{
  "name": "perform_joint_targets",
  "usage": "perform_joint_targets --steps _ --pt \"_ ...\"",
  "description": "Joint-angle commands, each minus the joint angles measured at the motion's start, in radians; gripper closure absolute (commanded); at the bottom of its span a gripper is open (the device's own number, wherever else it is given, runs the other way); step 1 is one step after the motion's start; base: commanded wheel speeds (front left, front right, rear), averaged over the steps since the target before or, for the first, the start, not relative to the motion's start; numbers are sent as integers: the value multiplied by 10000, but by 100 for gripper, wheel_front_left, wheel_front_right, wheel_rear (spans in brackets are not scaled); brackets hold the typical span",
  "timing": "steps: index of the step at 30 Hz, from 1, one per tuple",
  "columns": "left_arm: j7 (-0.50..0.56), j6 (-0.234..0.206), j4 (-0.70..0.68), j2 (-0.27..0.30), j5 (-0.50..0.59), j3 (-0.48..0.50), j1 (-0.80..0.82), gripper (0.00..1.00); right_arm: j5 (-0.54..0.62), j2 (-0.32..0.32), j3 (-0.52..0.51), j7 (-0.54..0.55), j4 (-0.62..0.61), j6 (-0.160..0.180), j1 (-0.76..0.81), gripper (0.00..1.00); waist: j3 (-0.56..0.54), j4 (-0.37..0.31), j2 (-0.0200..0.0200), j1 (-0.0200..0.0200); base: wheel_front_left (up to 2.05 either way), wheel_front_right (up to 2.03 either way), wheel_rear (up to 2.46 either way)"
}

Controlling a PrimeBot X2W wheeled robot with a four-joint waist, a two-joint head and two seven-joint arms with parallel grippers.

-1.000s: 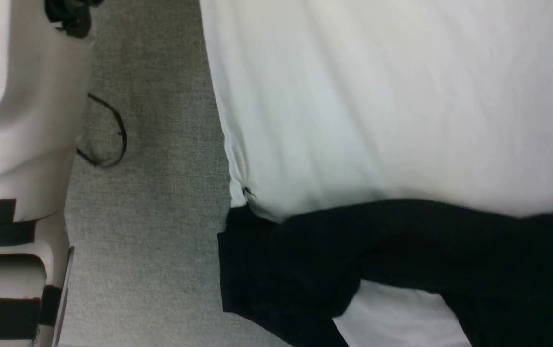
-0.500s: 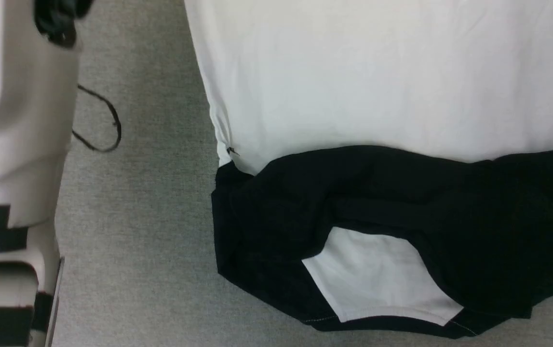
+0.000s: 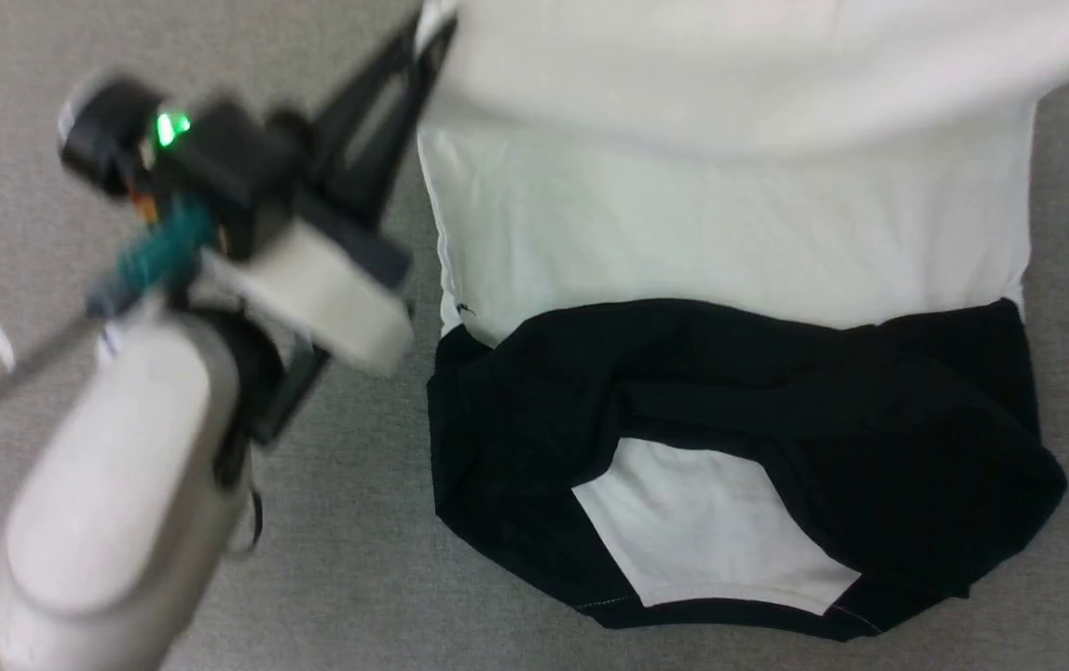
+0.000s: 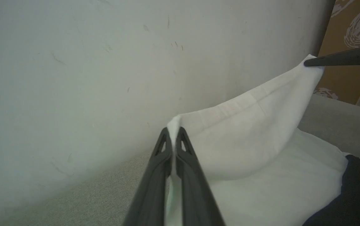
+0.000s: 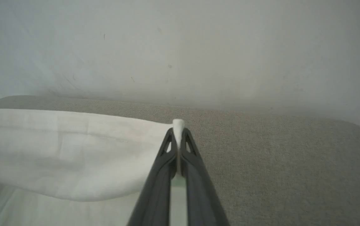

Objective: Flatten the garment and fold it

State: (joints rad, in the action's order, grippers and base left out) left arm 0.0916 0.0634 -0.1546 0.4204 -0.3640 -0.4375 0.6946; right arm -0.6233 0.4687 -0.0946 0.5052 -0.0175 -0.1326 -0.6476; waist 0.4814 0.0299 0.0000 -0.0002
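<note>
The shirt (image 3: 730,224) lies on a grey surface (image 3: 338,559), black shoulders nearest the robot. The left gripper (image 4: 174,133) and right gripper (image 5: 178,125) each clamp a white hem corner, apparently held above the surface.

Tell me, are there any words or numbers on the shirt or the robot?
No words or numbers can be read.
Tiny dark mark on the side seam of the shirt: too small to read.
Green light on the left arm: just a light, no text.
Brown panel in the left wrist view: pale swirls, no letters.
</note>
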Motion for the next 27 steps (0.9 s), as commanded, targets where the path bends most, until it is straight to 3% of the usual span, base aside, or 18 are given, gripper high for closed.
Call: perform_joint_targets --steps 1,5,10,14,22,27 --pt "-215 -192 -364 111 106 -46 -596 100 -120 -116 -184 -157 -306 19 572 100 -645 -16 0 2 0 0 0" --pt "-679 -600 -1126 465 599 -342 -2183 100 -299 -492 -599 -454 -1147 19 2176 100 -1029 -62 0 2 0 0 0" --pt "-1183 -1231 -1837 586 686 -513 -4074 100 -429 -1040 -1107 -753 -2057 19 3994 100 -1409 -158 0 2 0 0 0" --pt "-1517 -1492 -2183 635 652 -788 -5311 100 -618 -1410 -1353 -890 -2620 19 5206 100 -1634 -223 0 2 0 0 0" --pt "-2248 -1666 -1913 659 330 -994 -6717 100 -1014 -1750 -1451 -858 -3016 19 6907 100 -1937 -306 0 2 0 0 0" --pt "-2445 -1468 -1741 939 48 -1164 -7468 100 -1326 -1587 -1403 -778 -3066 19 8017 100 -2026 -215 0 2 0 0 0"
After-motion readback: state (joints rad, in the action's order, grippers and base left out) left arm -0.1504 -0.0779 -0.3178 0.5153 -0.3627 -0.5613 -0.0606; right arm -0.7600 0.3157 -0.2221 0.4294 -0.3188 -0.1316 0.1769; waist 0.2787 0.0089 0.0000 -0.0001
